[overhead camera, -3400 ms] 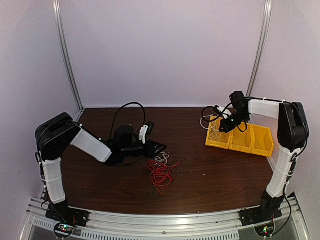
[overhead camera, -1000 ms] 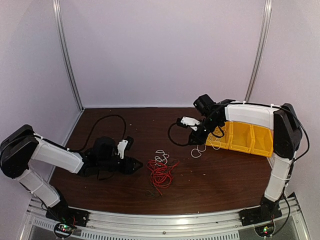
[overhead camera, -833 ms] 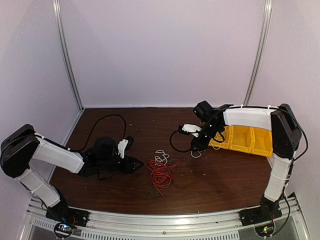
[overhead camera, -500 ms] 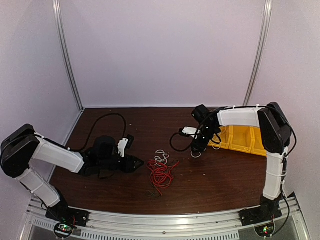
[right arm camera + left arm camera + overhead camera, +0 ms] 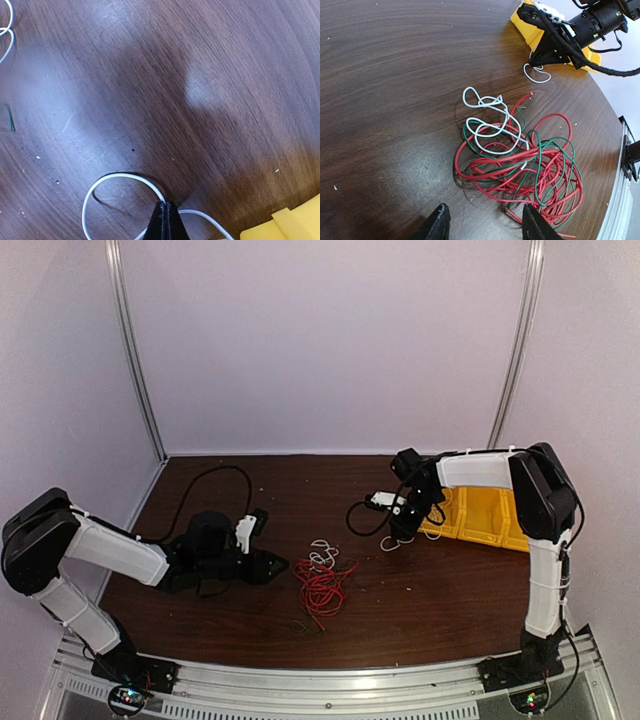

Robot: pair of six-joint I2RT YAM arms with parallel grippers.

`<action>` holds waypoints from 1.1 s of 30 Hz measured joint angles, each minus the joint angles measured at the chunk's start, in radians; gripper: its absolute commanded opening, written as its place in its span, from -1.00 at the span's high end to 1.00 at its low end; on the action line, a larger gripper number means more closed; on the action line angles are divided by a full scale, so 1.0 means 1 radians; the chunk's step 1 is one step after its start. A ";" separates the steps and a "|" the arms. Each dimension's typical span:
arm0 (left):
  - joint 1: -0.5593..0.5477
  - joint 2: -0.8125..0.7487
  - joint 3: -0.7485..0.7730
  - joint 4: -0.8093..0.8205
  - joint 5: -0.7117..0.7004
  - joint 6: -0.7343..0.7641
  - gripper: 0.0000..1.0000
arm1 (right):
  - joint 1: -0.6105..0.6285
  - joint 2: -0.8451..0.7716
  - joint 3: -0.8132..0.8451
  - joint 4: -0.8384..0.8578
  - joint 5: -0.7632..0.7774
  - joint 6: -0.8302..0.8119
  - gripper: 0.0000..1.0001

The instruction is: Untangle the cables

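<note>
Mid-table, cable tangle [image 5: 320, 585] stretched along 12-to-6, white coils toward 12, red and green toward 6. At its 9 o'clock, left gripper [image 5: 280, 566] low on an outstretched arm, jaws apart, aimed toward 3. At its 2 o'clock, right gripper [image 5: 397, 533] tip-down from an arched arm, pinched together on white cable loop [image 5: 117, 192], just beside yellow bins [image 5: 480, 520].
</note>
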 measured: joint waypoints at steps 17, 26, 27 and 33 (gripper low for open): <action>0.000 0.073 0.058 0.032 0.013 0.008 0.00 | -0.113 -0.317 0.040 -0.020 0.002 0.014 0.50; 0.000 0.085 0.066 0.032 0.024 0.011 0.00 | -0.001 -0.303 -0.067 -0.052 0.028 -0.063 0.26; 0.000 0.085 0.067 0.032 0.025 0.011 0.00 | 0.017 -0.293 -0.064 -0.056 0.023 -0.071 0.24; 0.000 0.085 0.067 0.032 0.024 0.011 0.00 | 0.054 -0.203 -0.054 -0.103 -0.023 -0.121 0.18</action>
